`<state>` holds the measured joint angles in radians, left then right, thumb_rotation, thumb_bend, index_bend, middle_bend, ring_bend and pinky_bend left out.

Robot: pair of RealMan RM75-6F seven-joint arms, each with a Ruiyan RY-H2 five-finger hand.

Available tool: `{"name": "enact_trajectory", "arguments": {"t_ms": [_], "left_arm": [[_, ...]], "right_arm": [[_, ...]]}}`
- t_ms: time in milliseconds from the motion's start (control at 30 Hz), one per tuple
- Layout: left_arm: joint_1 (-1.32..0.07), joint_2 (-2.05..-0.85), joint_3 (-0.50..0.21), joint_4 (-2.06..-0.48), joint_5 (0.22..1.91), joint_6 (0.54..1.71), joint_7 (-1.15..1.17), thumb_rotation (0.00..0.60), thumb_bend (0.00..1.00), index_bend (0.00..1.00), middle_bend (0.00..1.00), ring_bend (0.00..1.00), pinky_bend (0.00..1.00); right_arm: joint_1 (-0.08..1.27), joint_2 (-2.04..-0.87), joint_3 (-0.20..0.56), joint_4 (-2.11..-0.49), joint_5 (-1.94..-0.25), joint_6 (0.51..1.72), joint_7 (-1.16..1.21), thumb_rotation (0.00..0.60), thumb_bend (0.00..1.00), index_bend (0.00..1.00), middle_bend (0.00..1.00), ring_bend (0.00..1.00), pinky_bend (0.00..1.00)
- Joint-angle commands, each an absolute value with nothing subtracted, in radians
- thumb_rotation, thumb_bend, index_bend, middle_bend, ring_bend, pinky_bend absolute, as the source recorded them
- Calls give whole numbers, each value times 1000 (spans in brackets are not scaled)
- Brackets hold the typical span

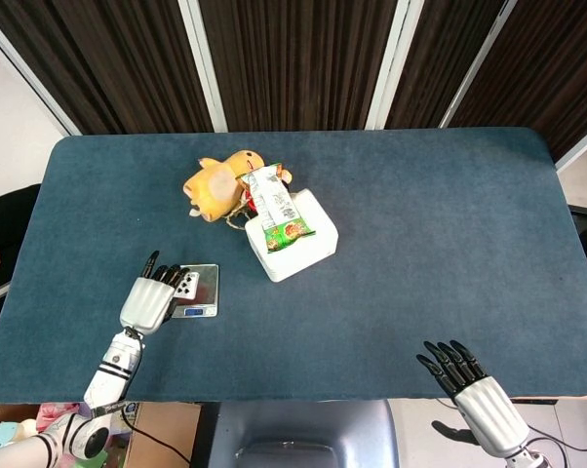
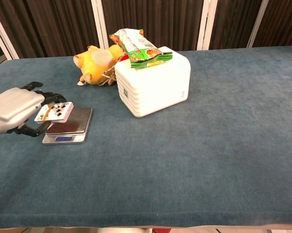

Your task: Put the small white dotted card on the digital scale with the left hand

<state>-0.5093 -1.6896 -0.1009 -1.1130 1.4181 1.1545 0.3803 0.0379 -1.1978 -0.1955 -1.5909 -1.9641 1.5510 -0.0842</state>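
Holding the small white dotted card pinched in the fingers of the left hand, just above the left edge of the digital scale; likely light, thin and stiff, slippery when flat; best kept by its edge; right hand idle at the table's near edge, fingers extended, empty.

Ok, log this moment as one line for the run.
left hand: holds card over left edge of scale | card: not yet released | right hand: idle at near table edge, holds nothing
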Motion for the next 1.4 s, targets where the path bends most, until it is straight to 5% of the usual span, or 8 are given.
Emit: {"name": "enact_trajectory", "arguments": {"t_ms": [33,100,200,367,700,1100,1400], "left_arm": [[-514,-1695,-98,-1109,1416,1148,380,600,565,642,727,449,0],[-515,-1699,-98,-1111,1414,1145,345,600,502,423,546,375,0],[-517,-1700,-99,-1109,1412,1141,323,600,457,229,349,239,0],[-515,-1691,-106,-1143,1386,1122,291,600,396,66,132,55,0],[-502,-1643,-93,-1214,1405,1159,301,600,371,25,39,0,0],[-197,-1256,74,-1476,1446,1464,177,600,393,41,13,0,0],[-135,-1206,66,-1511,1448,1520,172,600,397,39,1,0,0]], "right_arm": [[38,-1195,-196,-1589,-1967,1556,-78,600,179,0,0,0,0],[38,-1194,-197,-1587,-1969,1559,-74,600,180,0,0,0,0],[37,-1194,-197,-1587,-1969,1561,-71,600,180,0,0,0,0],[34,-1196,-197,-1588,-1969,1564,-71,600,180,0,0,0,0],[32,-1199,-196,-1587,-1970,1565,-77,600,179,0,0,0,0],[20,-1200,-184,-1591,-1950,1576,-95,600,179,0,0,0,0],[14,-1213,-179,-1591,-1951,1579,-118,600,180,0,0,0,0]]}}
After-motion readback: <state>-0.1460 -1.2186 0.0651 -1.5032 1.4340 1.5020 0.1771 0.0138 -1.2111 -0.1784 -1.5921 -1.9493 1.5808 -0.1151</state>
